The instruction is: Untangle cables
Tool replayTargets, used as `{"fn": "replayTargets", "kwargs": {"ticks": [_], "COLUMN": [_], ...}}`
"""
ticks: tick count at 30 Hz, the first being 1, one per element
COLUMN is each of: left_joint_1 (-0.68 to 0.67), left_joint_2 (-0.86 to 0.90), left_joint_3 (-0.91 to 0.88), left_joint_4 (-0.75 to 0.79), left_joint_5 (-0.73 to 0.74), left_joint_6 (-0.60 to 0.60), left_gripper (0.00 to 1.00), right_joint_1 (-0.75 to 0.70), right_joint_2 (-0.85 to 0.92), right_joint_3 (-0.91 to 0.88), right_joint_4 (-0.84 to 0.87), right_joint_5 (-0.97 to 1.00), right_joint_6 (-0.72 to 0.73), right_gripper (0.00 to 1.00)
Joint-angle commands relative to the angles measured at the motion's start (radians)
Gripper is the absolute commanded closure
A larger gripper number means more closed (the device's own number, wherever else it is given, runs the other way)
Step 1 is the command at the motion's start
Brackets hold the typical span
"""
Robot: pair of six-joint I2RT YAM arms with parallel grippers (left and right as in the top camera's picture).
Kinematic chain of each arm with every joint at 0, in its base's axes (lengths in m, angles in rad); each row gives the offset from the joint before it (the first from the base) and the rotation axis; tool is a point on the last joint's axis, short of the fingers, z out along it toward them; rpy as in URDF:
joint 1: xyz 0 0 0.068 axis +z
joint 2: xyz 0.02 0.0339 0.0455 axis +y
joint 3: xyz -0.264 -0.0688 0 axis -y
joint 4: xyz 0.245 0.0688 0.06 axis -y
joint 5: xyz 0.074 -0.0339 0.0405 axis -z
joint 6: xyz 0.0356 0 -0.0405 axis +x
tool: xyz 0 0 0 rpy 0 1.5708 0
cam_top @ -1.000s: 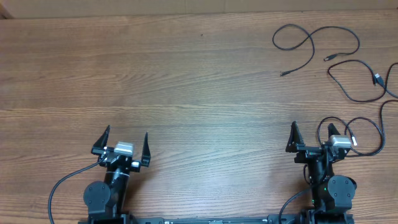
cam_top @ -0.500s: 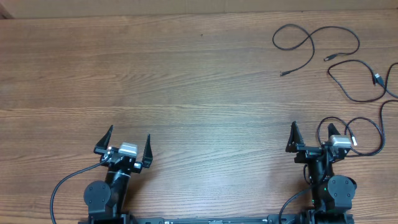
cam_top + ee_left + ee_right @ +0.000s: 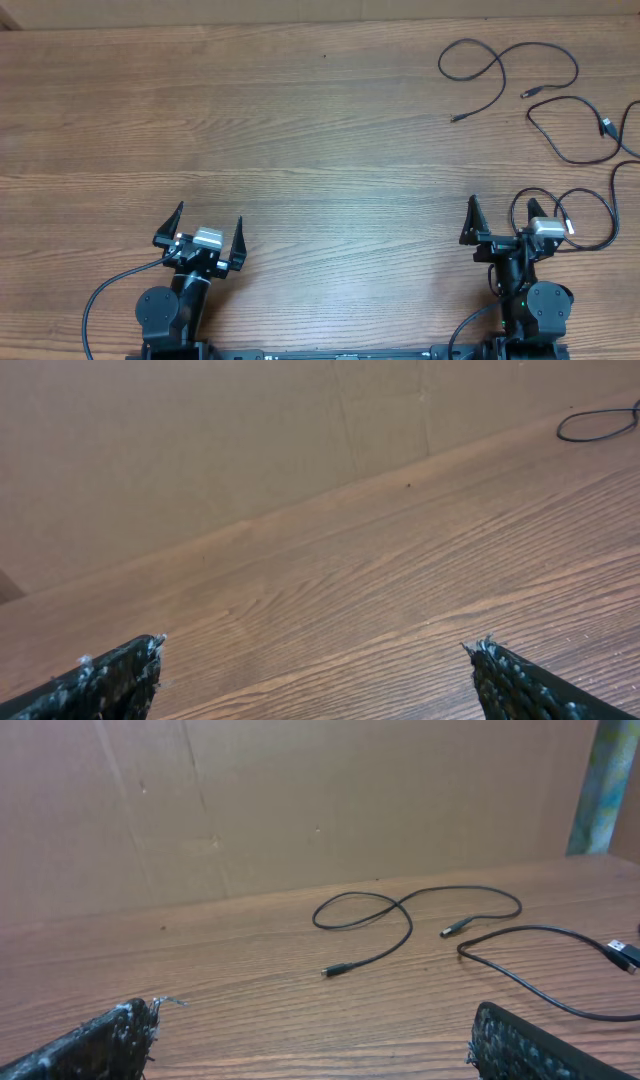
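Three thin black cables lie at the table's far right. One (image 3: 499, 64) loops over itself, with small plug ends below it. A second (image 3: 530, 117) curves to its right. A third (image 3: 613, 190) runs down the right edge and loops beside my right gripper (image 3: 500, 212). The right gripper is open and empty. In the right wrist view its jaws (image 3: 315, 1010) face the looped cable (image 3: 400, 910) and the second cable (image 3: 540, 945). My left gripper (image 3: 208, 225) is open and empty at the near left, far from the cables. The left wrist view shows its jaws (image 3: 320, 645) and a bit of cable (image 3: 600, 426).
The wooden table (image 3: 300, 130) runs to a cardboard wall (image 3: 350, 800) at the back. A thicker black wire (image 3: 95, 300) curves from the left arm's base. The table's right edge is close to the cables.
My left gripper has lowered slightly. The right arm and the cables have not moved.
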Motion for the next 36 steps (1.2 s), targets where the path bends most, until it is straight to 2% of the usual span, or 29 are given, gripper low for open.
{"fn": "replayTargets", "kwargs": {"ticks": [1,30,36], "left_joint_1": [0.010,0.010,0.010], "left_joint_2": [0.003,0.222,0.224], "left_joint_3": [-0.004,-0.004,-0.004], "left_joint_4": [-0.002,0.001,0.097], "left_joint_5": [0.001,0.005,0.001], "left_joint_6": [0.015,0.015,0.066], "left_gripper": [0.01,0.01,0.01], "right_joint_1": [0.001,0.001,0.001], "right_joint_2": [-0.010,-0.010,-0.010], "right_joint_3": [-0.010,-0.010,-0.010], "right_joint_4": [0.006,0.006,0.006], "right_joint_5": [-0.005,-0.005,-0.005], "right_joint_6": [-0.003,-0.003,-0.003], "right_gripper": [0.00,0.00,0.00]}}
